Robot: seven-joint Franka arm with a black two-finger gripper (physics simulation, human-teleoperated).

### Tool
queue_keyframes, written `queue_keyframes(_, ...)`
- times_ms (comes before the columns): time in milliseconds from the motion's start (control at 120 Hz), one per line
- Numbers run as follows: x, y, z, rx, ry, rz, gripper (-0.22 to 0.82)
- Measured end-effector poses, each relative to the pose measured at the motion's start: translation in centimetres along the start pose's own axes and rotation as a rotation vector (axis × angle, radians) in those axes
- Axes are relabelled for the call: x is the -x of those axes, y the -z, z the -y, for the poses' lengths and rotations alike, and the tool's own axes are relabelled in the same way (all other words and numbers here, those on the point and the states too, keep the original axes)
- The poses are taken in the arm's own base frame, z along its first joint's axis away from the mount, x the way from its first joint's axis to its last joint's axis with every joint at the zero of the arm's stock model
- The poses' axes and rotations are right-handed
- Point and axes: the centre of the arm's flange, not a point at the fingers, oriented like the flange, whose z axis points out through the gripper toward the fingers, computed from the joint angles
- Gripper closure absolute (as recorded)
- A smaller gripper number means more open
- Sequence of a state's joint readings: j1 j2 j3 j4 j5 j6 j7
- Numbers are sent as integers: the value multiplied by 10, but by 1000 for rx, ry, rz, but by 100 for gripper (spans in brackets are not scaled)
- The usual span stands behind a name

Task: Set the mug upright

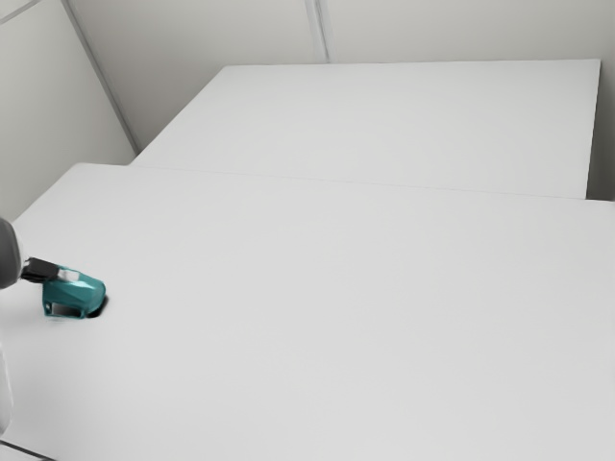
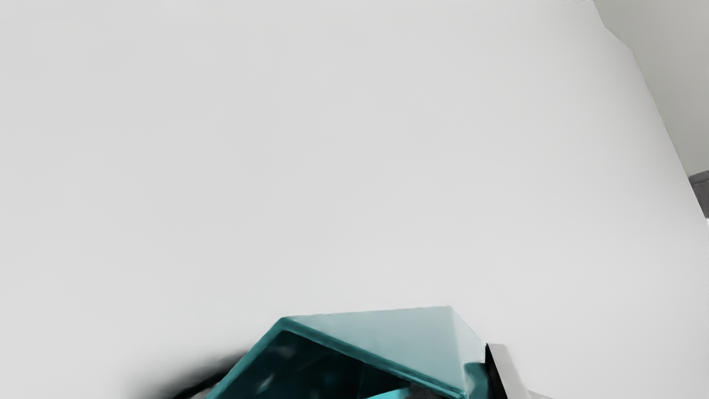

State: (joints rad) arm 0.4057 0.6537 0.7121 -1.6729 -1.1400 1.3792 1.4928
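The teal mug (image 1: 85,291) lies tilted on or just above the table near the exterior view's left edge; whether it touches the table cannot be told. My gripper (image 1: 60,275) reaches in from that edge and is against the mug's upper part, overlapping it. In the wrist view, the mug (image 2: 382,338) shows an angular pale outer side and a dark hollow. How my gripper stands on the mug is hidden by the mug's body.
The white table (image 1: 327,317) extends toward the exterior view's right, with a second white surface (image 1: 384,125) behind it. Pale walls (image 1: 461,29) rise beyond. A dark shadow lies beside the mug.
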Motion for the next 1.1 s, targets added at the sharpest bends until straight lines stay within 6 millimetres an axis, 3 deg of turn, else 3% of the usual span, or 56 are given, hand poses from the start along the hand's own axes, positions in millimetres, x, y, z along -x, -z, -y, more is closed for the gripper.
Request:
queue_keyframes(167, -43, -9, -29, 19, -92, -20, 76)
queue_keyframes(300, -89, -26, -63, 41, -190, -18, 76)
queue_keyframes(367, -118, -45, -93, 56, -257, 6, 76)
queue_keyframes(442, -152, -73, -143, 49, -352, 78, 76)
queue_keyframes(533, -173, -102, -201, -9, -451, 198, 76)
queue_keyframes(642, -184, -130, -258, -132, -557, 386, 76)
queue_keyframes(742, -184, -155, -294, -256, -623, 555, 76)
queue_keyframes(925, -159, -187, -340, -441, -650, 746, 76)
queue_keyframes(1100, -143, -239, -365, -549, -658, 801, 76)
